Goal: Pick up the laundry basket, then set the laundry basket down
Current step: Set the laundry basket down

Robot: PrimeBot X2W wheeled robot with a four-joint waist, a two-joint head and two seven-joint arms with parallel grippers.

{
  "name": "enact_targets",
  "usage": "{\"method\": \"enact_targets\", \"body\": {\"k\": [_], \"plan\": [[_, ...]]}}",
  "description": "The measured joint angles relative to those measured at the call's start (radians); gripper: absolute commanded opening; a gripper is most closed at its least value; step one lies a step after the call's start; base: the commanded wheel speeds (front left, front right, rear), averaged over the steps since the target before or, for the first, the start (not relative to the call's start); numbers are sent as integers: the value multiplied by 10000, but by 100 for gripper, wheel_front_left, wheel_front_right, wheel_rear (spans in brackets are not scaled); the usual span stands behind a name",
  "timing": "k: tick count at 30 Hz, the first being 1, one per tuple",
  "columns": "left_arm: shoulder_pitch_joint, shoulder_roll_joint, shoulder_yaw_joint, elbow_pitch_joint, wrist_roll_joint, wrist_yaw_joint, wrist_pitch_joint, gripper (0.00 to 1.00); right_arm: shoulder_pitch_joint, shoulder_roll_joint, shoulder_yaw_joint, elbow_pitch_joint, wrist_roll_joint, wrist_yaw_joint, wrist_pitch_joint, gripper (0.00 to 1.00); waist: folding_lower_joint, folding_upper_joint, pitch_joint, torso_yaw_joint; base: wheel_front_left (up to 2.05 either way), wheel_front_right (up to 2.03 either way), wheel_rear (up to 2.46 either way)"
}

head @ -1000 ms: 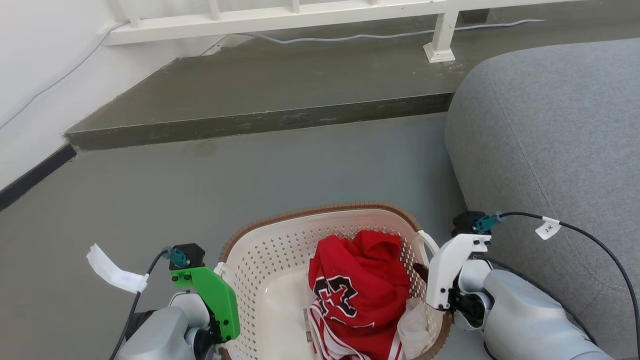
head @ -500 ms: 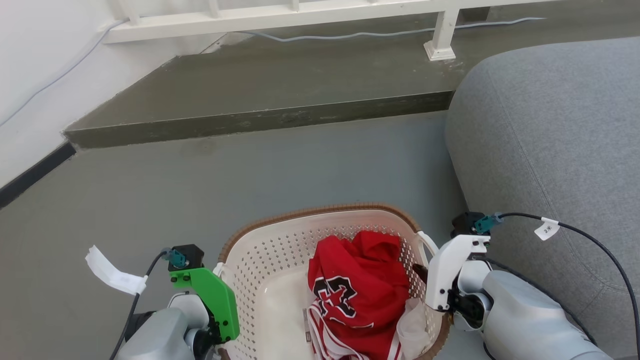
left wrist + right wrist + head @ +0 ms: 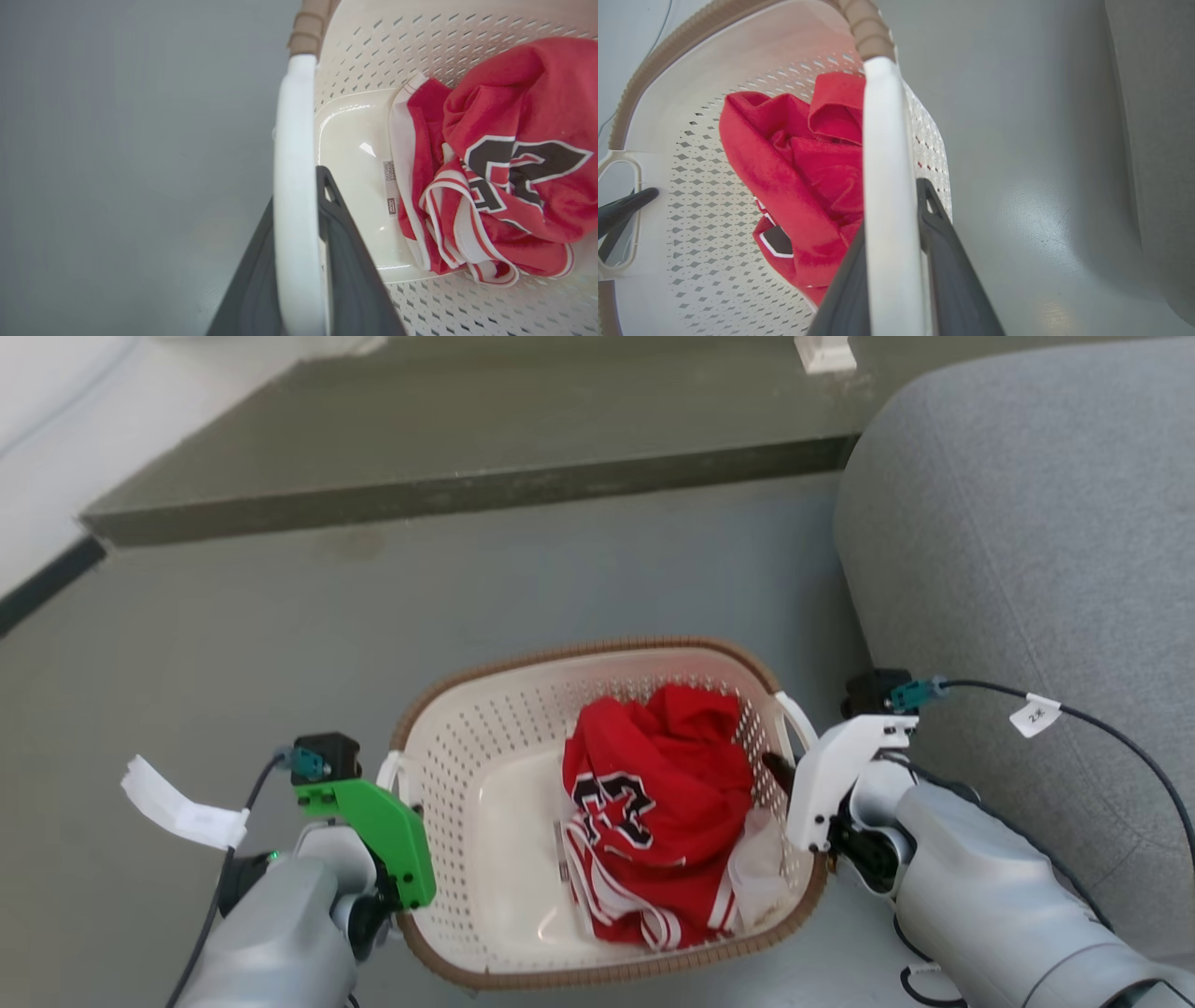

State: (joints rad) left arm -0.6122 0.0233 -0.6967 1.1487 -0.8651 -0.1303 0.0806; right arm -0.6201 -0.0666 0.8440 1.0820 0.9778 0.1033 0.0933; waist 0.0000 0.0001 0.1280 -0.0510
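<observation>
The laundry basket [image 3: 597, 647], cream-white and perforated with a brown woven-look rim, sits low in the middle of the head view between my two arms. A crumpled red jersey [image 3: 653, 784] lies in its right half. My left gripper [image 3: 394, 803], under a green mount, is shut on the left white handle [image 3: 292, 116]. My right gripper [image 3: 782, 771], under a white mount, is shut on the right white handle [image 3: 882, 116]. Each wrist view shows dark fingers [image 3: 345, 261] [image 3: 945, 261] pressed on both sides of the handle bar. Whether the basket's base touches the floor cannot be told.
A large grey upholstered seat [image 3: 1027, 523] stands close on the right, beside my right arm. A raised dark step [image 3: 467, 485] runs across the back, with a white post foot [image 3: 826, 353] on it. A wall with black skirting [image 3: 47, 588] is at far left. Grey floor [image 3: 280, 644] lies ahead.
The whole head picture has shifted upward, so the camera has tilted down. Both grippers keep their hold on the handles, and the basket stays the same between them.
</observation>
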Motion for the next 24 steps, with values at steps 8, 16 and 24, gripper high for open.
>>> {"method": "enact_targets", "body": {"k": [8, 16, 24], "plan": [[-629, 138, 82, -146, 102, 0, -474, 0, -515, 4, -100, -102, -40, 2, -738, 0, 0, 0, 896, -57, 0, 0, 0], [-1226, 253, 169, -268, 219, 0, -1081, 0, -1101, 13, -184, -138, -180, 2, -1450, 0, 1, 0, 1889, -98, 0, 0, 0], [-1765, 286, 245, -320, 265, 0, -1561, 0, -1581, -15, -221, -167, -336, 4, -2132, 0, 1, -1, 2909, -111, 0, 0, 0]]}}
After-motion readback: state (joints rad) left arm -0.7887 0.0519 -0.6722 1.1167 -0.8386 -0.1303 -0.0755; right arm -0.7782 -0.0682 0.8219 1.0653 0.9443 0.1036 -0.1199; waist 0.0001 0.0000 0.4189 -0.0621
